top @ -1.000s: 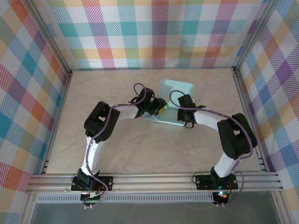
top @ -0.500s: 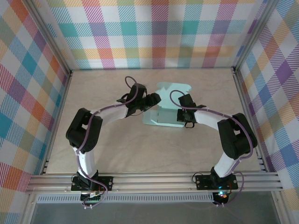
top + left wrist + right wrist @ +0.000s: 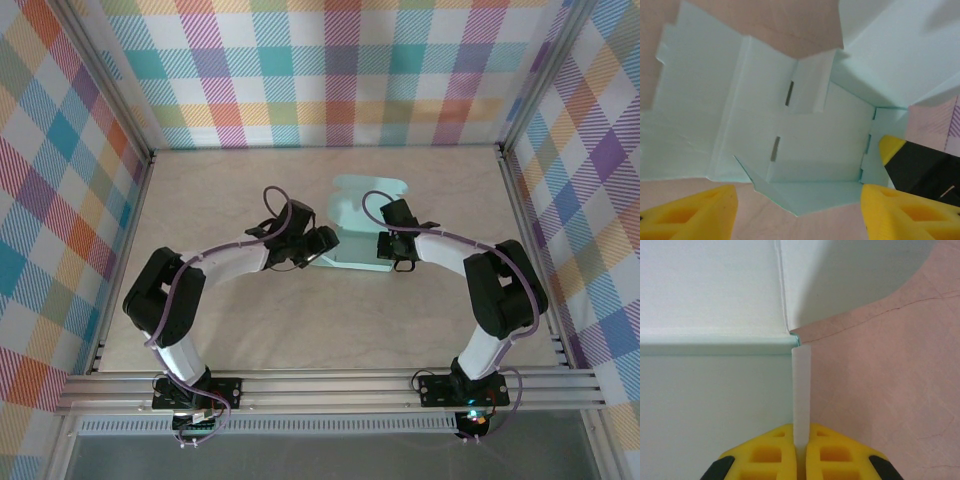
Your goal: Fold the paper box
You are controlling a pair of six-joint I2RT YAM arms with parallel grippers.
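box (image 3: 360, 200) on far middle of desk (image 3: 330, 320), partly folded. my left claw (image 3: 322, 245) spread wide at its left edge, box panel ahead between fingers. my right claw (image 3: 800, 440) pinching thin upright flap on box's right side.

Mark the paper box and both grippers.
paper box (image 3: 355, 240): top external view, flat panel between the grippers.
left gripper (image 3: 799, 200): left wrist view, midway between open fingertips.
right gripper (image 3: 801, 435): right wrist view, between fingertips pinching a flap.

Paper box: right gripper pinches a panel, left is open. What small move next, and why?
Likely ease the open left gripper down onto the pointed flap between its fingers: the right gripper pinches a paper box wall, steadying it.
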